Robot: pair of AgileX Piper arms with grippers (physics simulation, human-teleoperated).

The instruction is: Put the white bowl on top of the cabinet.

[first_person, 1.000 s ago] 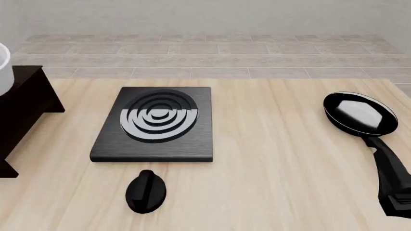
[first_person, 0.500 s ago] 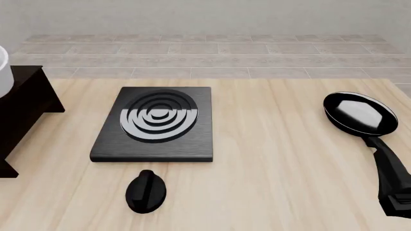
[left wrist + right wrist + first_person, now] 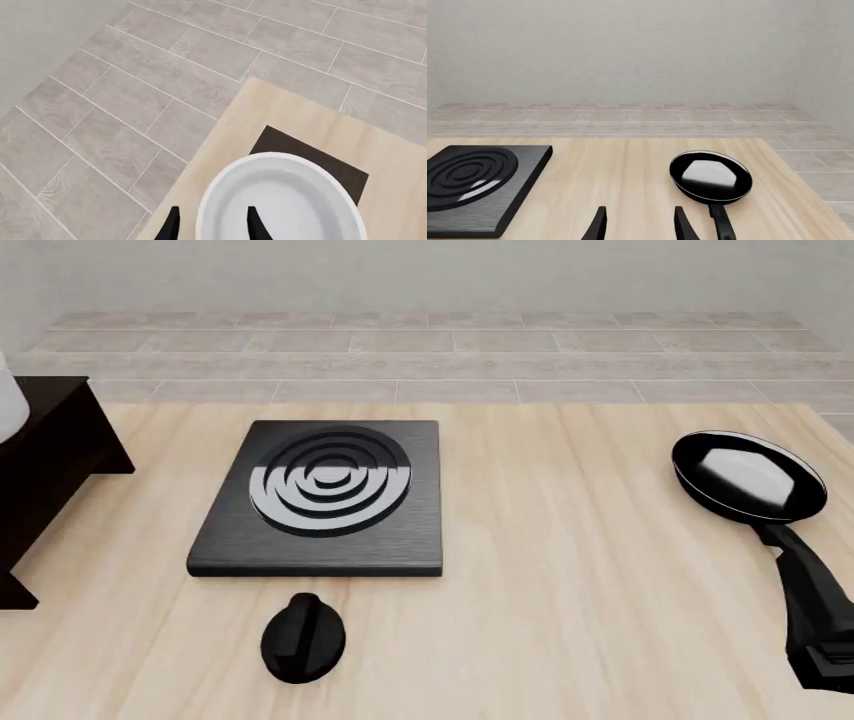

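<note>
The white bowl [image 3: 280, 200] fills the near part of the left wrist view and sits over the dark brown cabinet [image 3: 293, 145], whose top shows just beyond it. My left gripper [image 3: 212, 227] straddles the bowl's rim, one finger outside and one inside, spread as wide as the right gripper's fingers. In the front view only a sliver of the bowl [image 3: 4, 400] shows at the left edge, above the cabinet [image 3: 54, 470]. My right gripper [image 3: 639, 225] hangs open over the table and holds nothing.
A flat black stove plate [image 3: 320, 495] with silver rings lies at the table's middle left, with a black knob [image 3: 304, 638] in front of it. A black frying pan [image 3: 747, 475] lies at the right, its handle pointing towards the near edge. Tiled floor lies beyond the table.
The bowl's visible sliver in the front view has come down a little at the left edge. Nothing else has moved.
</note>
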